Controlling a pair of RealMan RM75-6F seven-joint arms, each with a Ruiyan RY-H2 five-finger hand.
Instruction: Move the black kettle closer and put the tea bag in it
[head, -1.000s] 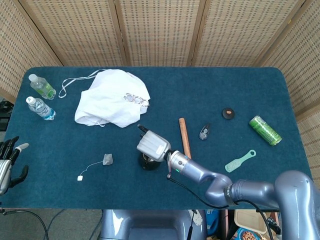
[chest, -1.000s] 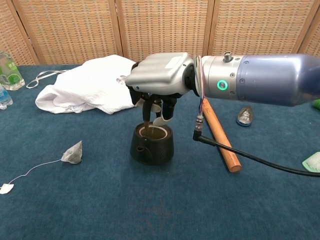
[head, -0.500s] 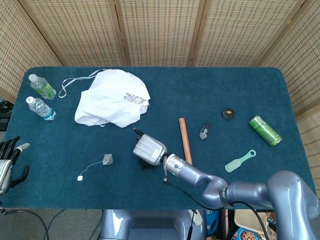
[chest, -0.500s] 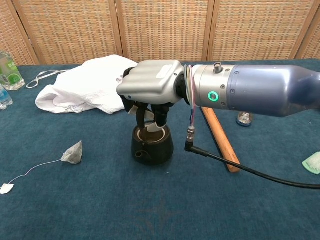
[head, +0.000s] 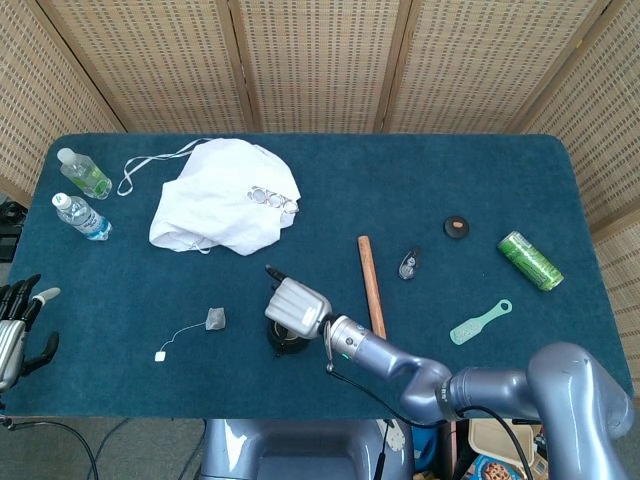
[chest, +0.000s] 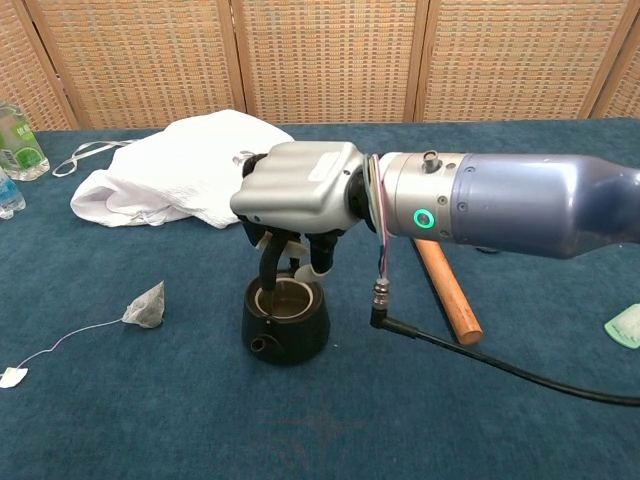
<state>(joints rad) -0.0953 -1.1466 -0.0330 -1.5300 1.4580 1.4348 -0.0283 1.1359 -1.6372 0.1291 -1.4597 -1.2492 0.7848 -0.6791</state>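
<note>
My right hand (chest: 298, 187) is over the kettle (chest: 284, 322), fingers (chest: 270, 262) hooked around its handle and clamped on it. The kettle sits on the table (head: 480, 190) near the front edge. The tea bag (chest: 146, 305) lies to its left. My left hand (head: 18, 325) hangs off-table, fingers apart.

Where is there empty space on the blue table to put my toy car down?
The widest bare patch is the far right part, behind the black disc and green can. The front right corner, near the green scraper, is bare too. It is crowded around the kettle, where the right hand, the tea bag and the wooden stick lie close.
</note>
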